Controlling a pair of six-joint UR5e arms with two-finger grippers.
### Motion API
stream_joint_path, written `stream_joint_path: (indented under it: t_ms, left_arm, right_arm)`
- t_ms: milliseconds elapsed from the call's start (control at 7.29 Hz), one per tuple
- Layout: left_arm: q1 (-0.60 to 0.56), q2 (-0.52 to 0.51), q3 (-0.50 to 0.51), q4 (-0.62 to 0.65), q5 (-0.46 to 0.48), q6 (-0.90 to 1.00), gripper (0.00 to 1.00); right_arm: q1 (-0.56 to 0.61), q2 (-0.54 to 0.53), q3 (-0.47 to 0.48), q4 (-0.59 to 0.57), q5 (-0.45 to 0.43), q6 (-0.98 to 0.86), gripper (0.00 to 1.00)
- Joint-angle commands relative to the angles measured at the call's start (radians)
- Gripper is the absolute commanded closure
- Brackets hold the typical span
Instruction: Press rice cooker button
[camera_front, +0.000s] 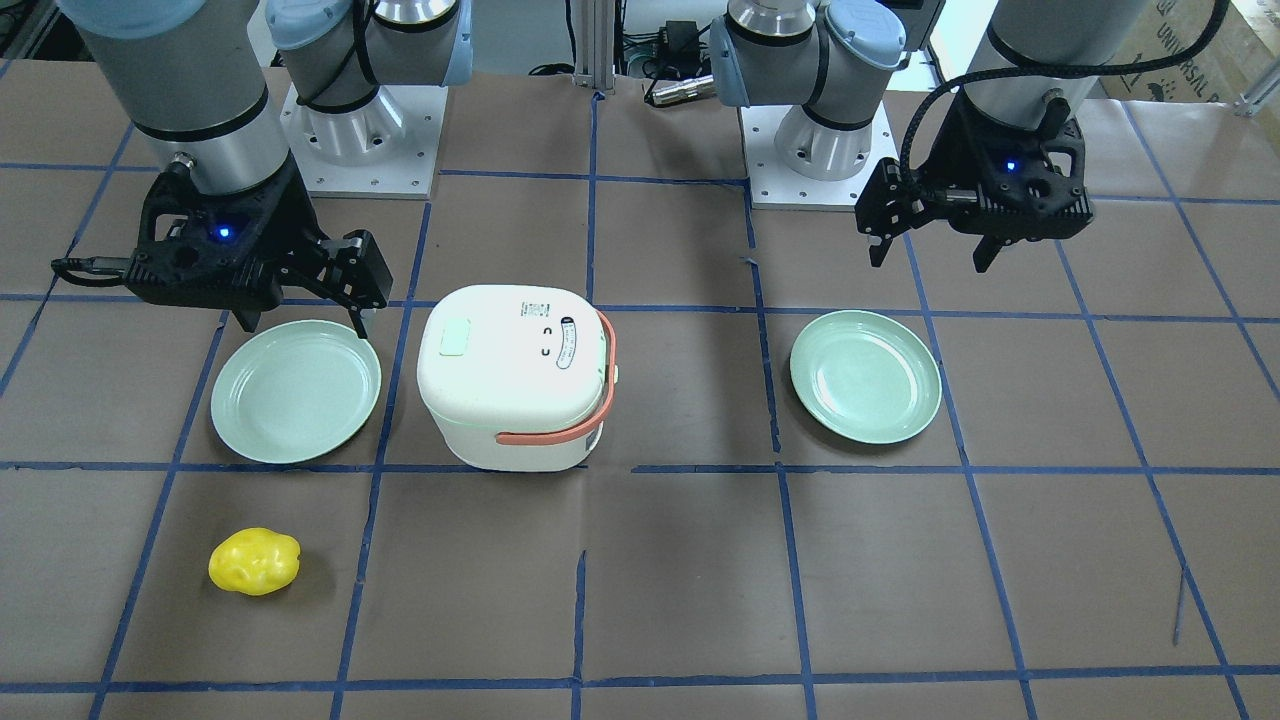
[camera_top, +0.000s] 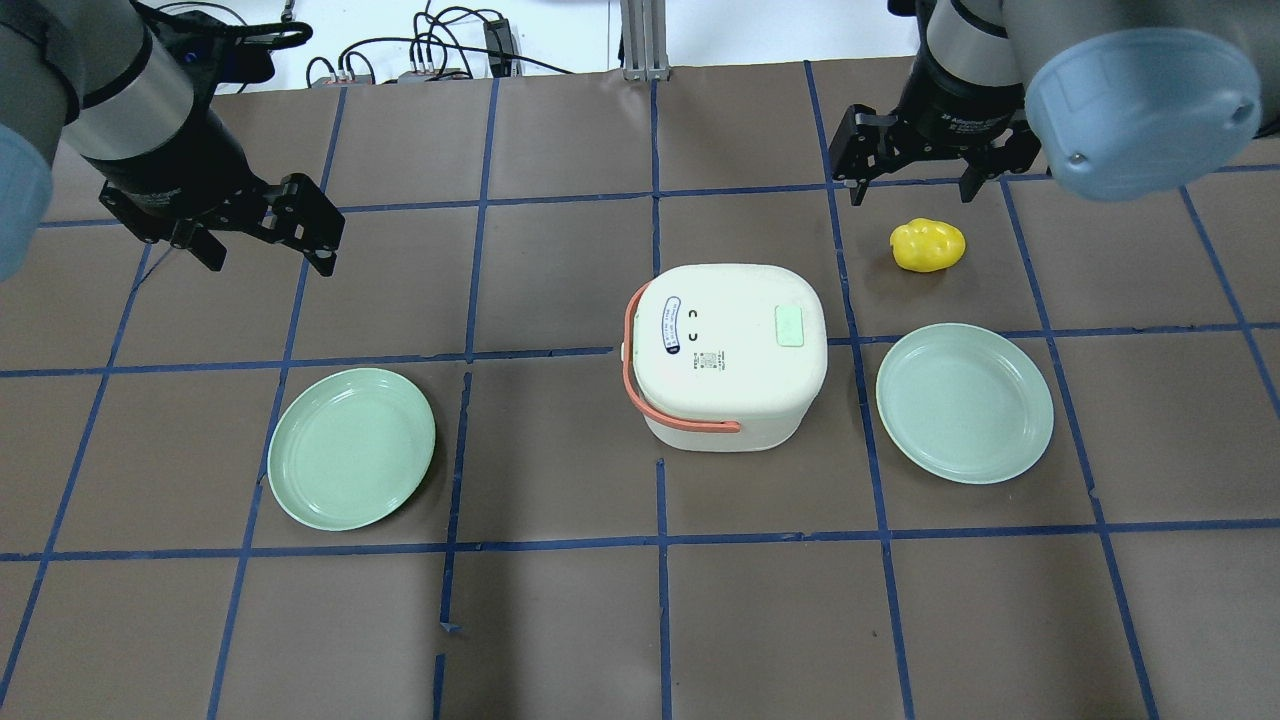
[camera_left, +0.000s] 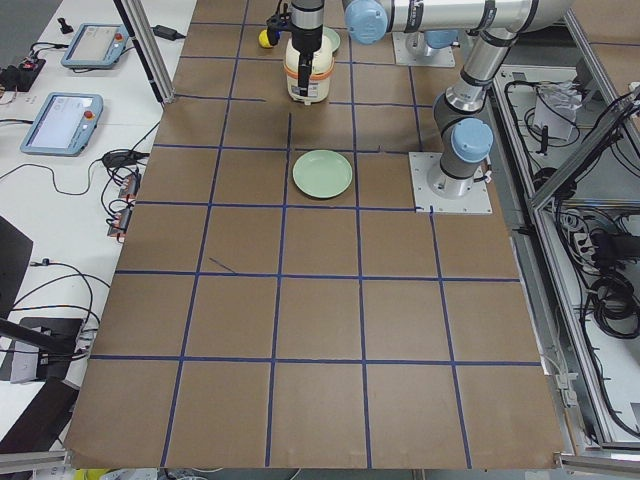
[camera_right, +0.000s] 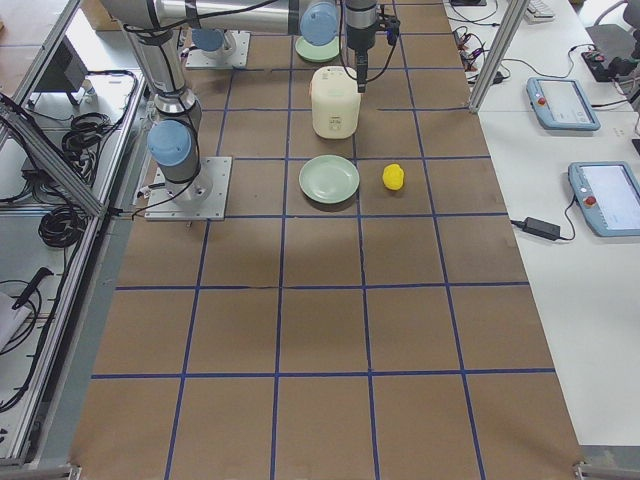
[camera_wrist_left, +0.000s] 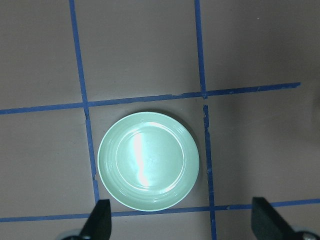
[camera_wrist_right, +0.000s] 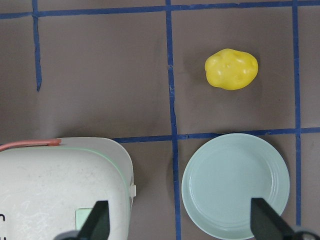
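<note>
The white rice cooker (camera_front: 515, 375) with an orange handle stands at the table's middle (camera_top: 735, 350). Its pale mint-green button (camera_front: 456, 336) sits on the lid near the edge on my right side (camera_top: 790, 325); its top edge also shows in the right wrist view (camera_wrist_right: 85, 217). My right gripper (camera_top: 908, 188) is open and empty, hovering high beside the cooker (camera_front: 302, 325), apart from the button. Its fingertips (camera_wrist_right: 97, 222) frame the cooker's corner and a plate. My left gripper (camera_top: 270, 265) is open and empty, hovering over the left half (camera_front: 930, 255).
A mint-green plate (camera_top: 965, 402) lies right of the cooker, with a yellow lumpy object (camera_top: 928, 245) beyond it. A second mint-green plate (camera_top: 352, 447) lies on the left side and shows in the left wrist view (camera_wrist_left: 148, 160). Blue tape lines cross the brown table.
</note>
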Motion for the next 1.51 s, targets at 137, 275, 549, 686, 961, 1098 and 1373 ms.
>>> stream_joint_path:
  t_ms: [137,275,549,686,961,1098,1373]
  left_arm:
    - [0.0,0.0,0.0,0.0,0.0,-0.001,0.0]
    - [0.0,0.001,0.0,0.0,0.0,-0.001,0.0]
    - [0.0,0.0,0.0,0.0,0.0,-0.001,0.0]
    - [0.0,0.0,0.0,0.0,0.0,-0.001,0.0]
    - [0.0,0.0,0.0,0.0,0.0,-0.001,0.0]
    - [0.0,0.0,0.0,0.0,0.0,-0.001,0.0]
    - [0.0,0.0,0.0,0.0,0.0,-0.001,0.0]
  right_arm:
    - [0.003,0.0,0.004,0.0,0.0,-0.004,0.0]
    - [0.007,0.0,0.006,0.0,0.002,-0.004,0.0]
    - [0.012,-0.003,0.006,-0.014,0.083,0.034,0.0]
    - [0.012,0.0,0.006,-0.014,0.073,0.04,0.0]
    - [0.012,0.0,0.011,-0.012,0.078,0.042,0.0]
    - [0.012,0.0,0.012,-0.012,0.083,0.046,0.0]
    - [0.015,-0.003,0.014,-0.011,0.085,0.047,0.0]
